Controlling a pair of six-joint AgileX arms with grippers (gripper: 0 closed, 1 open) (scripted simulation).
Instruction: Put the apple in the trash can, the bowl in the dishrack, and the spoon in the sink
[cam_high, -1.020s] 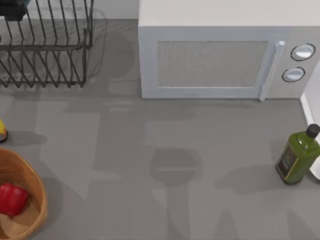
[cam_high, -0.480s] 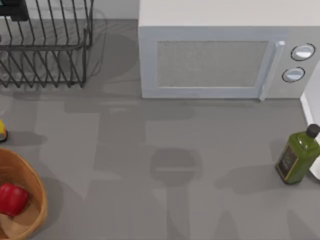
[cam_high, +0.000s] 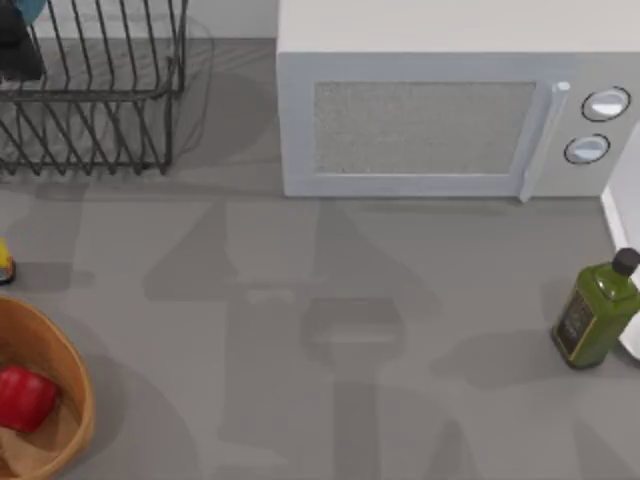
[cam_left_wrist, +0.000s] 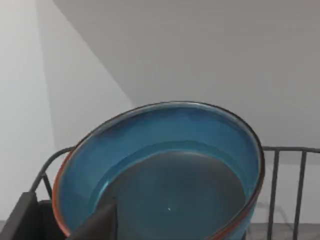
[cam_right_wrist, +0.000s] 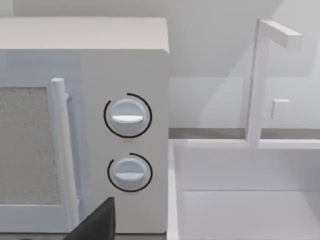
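The left tool (cam_left_wrist: 75, 225) is clamped on the bowl (cam_left_wrist: 165, 170) above the dishrack (cam_high: 90, 100).

Overhead table (cam_high: 300, 330) view; two close wrist views

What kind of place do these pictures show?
Most likely a kitchen counter, rendered in simulation. A microwave stands at the back, a wire dishrack beside it, and a white sink with a faucet sits at the right.

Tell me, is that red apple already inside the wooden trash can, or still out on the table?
Inside. In the top view the apple lies on the paler floor of the trash can, enclosed by its thick rim at the table's left edge.
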